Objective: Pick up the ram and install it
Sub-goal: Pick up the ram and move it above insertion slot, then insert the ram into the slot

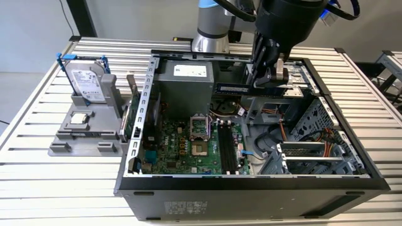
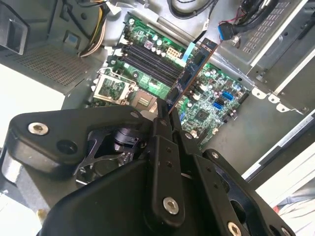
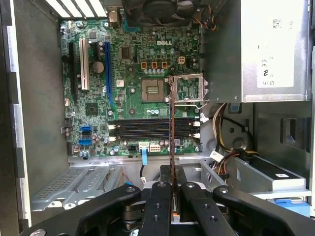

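Gripper (image 2: 166, 113) fingers pinch the ram (image 2: 193, 65) near its middle, long axis crosswise to the motherboard slots (image 3: 147, 130) (unseated, clear above).

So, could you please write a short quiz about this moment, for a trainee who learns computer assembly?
1. True or false: the long, flat, dark ram stick is already seated in the black motherboard slots.
2. What do the jaws grip? A) the ram stick B) a fan C) nothing
3. In the exterior view, on which side of the open dark metal computer case does the silver hard drive in its blue frame stand?
Key: 1. False, it hangs above the slots. 2. A. 3. The exterior view's left, on the grey plastic stand.
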### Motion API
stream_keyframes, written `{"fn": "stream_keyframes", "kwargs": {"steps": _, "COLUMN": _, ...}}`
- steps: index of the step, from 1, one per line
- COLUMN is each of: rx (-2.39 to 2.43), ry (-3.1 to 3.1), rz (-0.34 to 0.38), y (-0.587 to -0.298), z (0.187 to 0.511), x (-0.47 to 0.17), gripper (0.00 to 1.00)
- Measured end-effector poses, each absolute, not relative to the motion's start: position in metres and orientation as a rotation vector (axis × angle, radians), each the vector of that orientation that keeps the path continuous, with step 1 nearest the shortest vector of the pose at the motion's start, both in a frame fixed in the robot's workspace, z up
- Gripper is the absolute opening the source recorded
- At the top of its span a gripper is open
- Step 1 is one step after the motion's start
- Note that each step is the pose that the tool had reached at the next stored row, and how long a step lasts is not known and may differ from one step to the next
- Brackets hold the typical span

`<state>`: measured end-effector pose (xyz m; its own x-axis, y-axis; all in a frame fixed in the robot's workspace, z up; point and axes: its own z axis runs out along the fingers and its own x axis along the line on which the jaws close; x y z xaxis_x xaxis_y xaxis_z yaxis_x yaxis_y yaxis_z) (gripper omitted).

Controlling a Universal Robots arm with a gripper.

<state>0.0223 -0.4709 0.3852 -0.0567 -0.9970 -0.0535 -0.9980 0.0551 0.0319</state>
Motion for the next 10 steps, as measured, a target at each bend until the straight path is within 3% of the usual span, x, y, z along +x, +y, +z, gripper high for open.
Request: {"fn": "stream_keyframes", "kwargs": {"steps": 10, "rx": -2.146, "ry": 2.269, "rz": 0.094, "y": -0.4709, "z": 0.3852, "x": 0.0224, "gripper": 0.00}}
